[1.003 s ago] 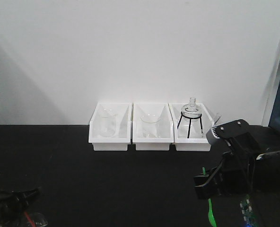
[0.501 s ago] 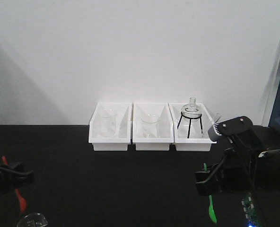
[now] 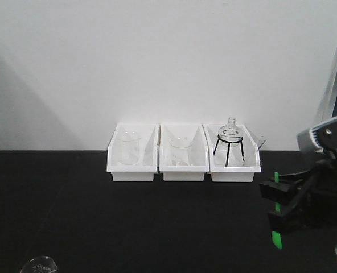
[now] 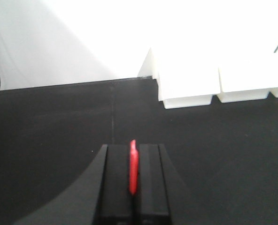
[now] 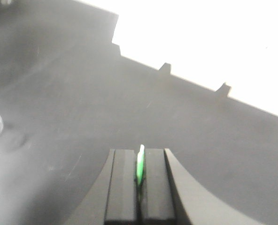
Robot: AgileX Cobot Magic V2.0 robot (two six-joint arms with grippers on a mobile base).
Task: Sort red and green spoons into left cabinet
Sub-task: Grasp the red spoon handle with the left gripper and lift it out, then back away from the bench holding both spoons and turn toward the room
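Observation:
My left gripper shows only in the left wrist view. It is shut on the red spoon, which stands edge-on between the black pads above the black tabletop. My right gripper is at the right edge of the front view, shut on the green spoon, which hangs upright with its lower end below the jaws. In the right wrist view the green spoon sits clamped between the pads of the right gripper. The left cabinet is out of view.
Three white bins stand in a row against the white wall: one with a beaker, one with a beaker, one with a flask on a black stand. A glass rim shows at the bottom left.
My left gripper with the red spoon has moved out of the front view at the left. My right gripper with the green spoon has moved right and a little up.

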